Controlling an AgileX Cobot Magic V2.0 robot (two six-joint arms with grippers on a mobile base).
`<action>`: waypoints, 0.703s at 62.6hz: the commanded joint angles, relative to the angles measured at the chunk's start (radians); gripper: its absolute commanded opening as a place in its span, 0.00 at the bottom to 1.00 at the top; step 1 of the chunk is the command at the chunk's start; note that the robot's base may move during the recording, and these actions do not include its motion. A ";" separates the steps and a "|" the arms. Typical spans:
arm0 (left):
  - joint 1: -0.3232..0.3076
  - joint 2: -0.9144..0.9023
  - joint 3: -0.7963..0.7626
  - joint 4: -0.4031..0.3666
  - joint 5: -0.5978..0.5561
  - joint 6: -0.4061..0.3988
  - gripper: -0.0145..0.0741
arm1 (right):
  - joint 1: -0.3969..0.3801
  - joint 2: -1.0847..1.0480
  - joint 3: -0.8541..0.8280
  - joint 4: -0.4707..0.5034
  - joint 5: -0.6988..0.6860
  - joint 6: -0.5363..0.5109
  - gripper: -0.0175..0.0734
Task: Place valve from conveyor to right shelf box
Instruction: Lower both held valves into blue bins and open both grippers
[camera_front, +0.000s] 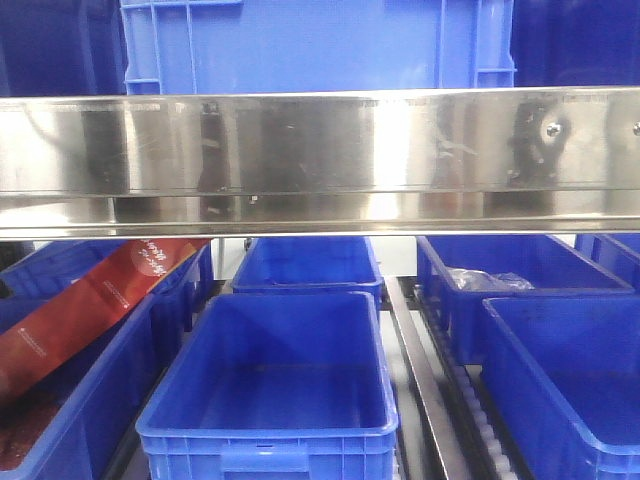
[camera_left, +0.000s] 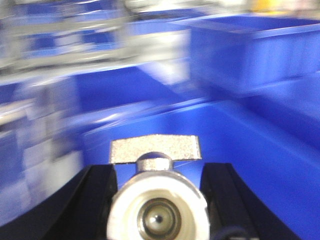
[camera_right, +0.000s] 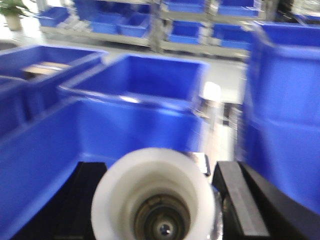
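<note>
Left wrist view: the nickel-faced valve (camera_left: 157, 207) is sitting end-on to the camera, with its round bore facing me and its flat wing handle (camera_left: 155, 149) standing on top. My left end effector (camera_left: 157, 175) is clamping it. A black finger (camera_left: 100, 195) is pressing each side of the body, at a narrow spread. Beyond this valve a blue box (camera_left: 260, 150) is lying open. The background is smeared with blur.

Right wrist view: a white-ended valve (camera_right: 155, 190) is pointing its flared plastic mouth and dark bore at the camera. My right end effector (camera_right: 155, 175) is gripping it, and the black finger (camera_right: 240, 200) is sitting tight against its right flank. Beyond this valve an open blue bin (camera_right: 140, 85) is showing. To the valve's right a taller blue crate (camera_right: 285, 100) is rising.

Front view: a steel shelf rail (camera_front: 320, 160) is spanning the frame. Under the rail a centre box (camera_front: 270, 400) is standing open. Left of that box a red carton (camera_front: 90, 300) is leaning in a neighbouring box. Right of it, a clear plastic bag (camera_front: 490, 280) is lying in a rear box.
</note>
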 joint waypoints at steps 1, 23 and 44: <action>-0.040 0.070 -0.064 -0.008 -0.015 0.003 0.04 | 0.030 0.054 -0.052 0.000 -0.087 -0.010 0.02; -0.083 0.275 -0.097 -0.008 0.002 0.003 0.04 | 0.085 0.242 -0.057 0.005 -0.131 -0.010 0.02; -0.083 0.332 -0.097 -0.010 0.052 0.003 0.04 | 0.085 0.328 -0.057 0.009 -0.091 -0.010 0.14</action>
